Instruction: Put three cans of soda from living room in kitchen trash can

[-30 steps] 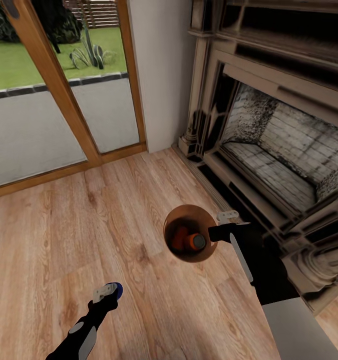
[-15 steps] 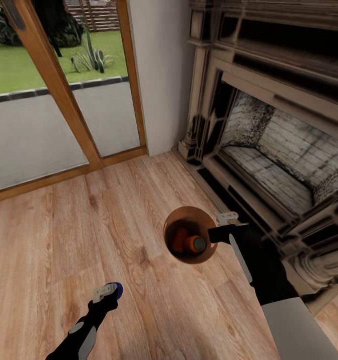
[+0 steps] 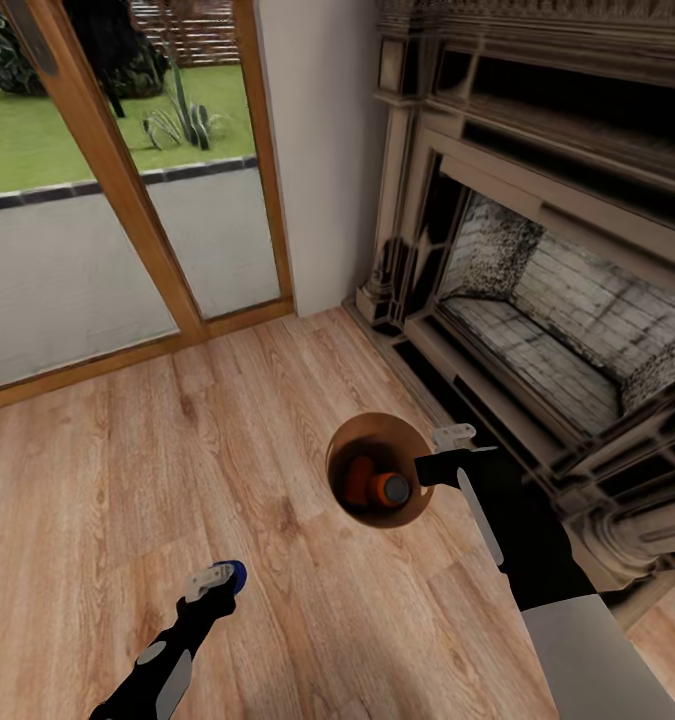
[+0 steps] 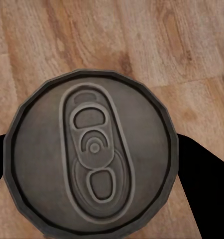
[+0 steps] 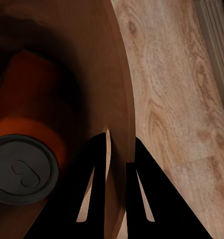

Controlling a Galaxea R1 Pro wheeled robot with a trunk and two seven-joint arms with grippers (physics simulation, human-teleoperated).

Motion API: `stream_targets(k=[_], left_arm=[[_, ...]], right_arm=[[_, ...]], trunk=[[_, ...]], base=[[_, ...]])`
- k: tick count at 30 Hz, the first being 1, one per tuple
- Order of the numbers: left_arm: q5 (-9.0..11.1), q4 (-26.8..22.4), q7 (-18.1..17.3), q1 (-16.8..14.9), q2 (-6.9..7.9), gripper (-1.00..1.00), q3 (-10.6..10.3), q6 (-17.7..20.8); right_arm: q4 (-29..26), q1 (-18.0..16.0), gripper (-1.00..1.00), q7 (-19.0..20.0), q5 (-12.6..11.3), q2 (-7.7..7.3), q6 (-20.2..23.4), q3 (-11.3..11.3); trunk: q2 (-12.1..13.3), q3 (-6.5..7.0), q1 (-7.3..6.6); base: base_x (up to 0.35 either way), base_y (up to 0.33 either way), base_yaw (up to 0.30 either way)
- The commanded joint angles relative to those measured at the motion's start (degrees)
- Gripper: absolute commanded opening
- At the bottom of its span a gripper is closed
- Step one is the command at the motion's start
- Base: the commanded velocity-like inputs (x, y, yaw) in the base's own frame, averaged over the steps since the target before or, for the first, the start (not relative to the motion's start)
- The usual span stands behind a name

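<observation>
The brown copper-toned tash can [image 3: 401, 514] hangs just above the wood floor, with my right gripper [image 3: 432, 456] shut on its rim. In the right wrist view the fingers [image 5: 94, 179] pinch the can's wall [image 5: 114, 74] from both sides. Two orange soda cans lie inside it, one showing its grey top [image 3: 389, 488], the other [image 3: 358, 478] beside it in shadow. They appear again in the right wrist view as one grey top [image 5: 22, 169] and one orange body [image 5: 35, 84]. My left gripper [image 3: 218, 580] is shut on the blue soda can [image 3: 236, 575], whose grey top [image 4: 94, 149] faces the left wrist camera.
A large stone fireplace [image 3: 547, 300] runs along the right, close to my right arm. A white wall corner [image 3: 317, 150] and a wood-framed glass door [image 3: 127, 200] to the garden stand ahead. Light wood plank floor [image 3: 127, 470] spreads to the left and front.
The whole picture has drifted slightly, so the camera moved. Both grippers keep their holds and their places relative to the tash can and the blue can.
</observation>
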Motion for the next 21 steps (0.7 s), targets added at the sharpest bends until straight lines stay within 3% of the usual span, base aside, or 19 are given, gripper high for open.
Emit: stream_targets(k=[1,11,15,19,20,21], left_arm=[[-0.02,-0.21,-0.05,0.0,0.0,-1.0,0.0,0.01],[0.03,-1.06,-0.64,0.0,0.03,-1.0,0.07,0.03],[0.03,-3.77,-4.76,0.0,0.18,-1.0,0.29,0.27],[0.12,-6.97,-12.6,0.0,1.77,-1.0,0.47,4.32],[0.26,-8.73,-18.6,0.0,3.27,-1.0,0.62,9.16],[0.34,-12.23,-26.48,0.0,5.1,-1.0,0.79,16.54]], right_arm=[[-0.03,-0.02,-1.0,0.74,-1.33,0.02,0.01,-0.05],[1.27,-0.02,-1.0,0.74,-1.33,0.04,-0.05,-0.05],[1.66,-0.02,-1.0,0.74,-1.33,0.02,-0.06,-0.05],[3.68,-0.02,-1.0,0.7,-1.19,0.06,-0.41,-0.05],[5.26,-0.02,-1.0,0.68,-1.11,0.1,-1.6,-0.02],[6.93,-0.02,-1.0,0.67,-1.03,0.15,-3.21,0.01]], trunk=[[0.42,0.19,-0.23],[4.03,1.81,-2.21],[4.03,1.81,-2.21],[4.03,1.81,-2.21],[4.03,1.81,-2.21],[4.03,1.81,-2.21]], base=[[0.0,0.0,0.0],[0.0,0.0,0.0],[0.0,0.0,0.0],[0.0,0.0,0.0],[0.0,0.0,0.0],[0.0,0.0,0.0]])
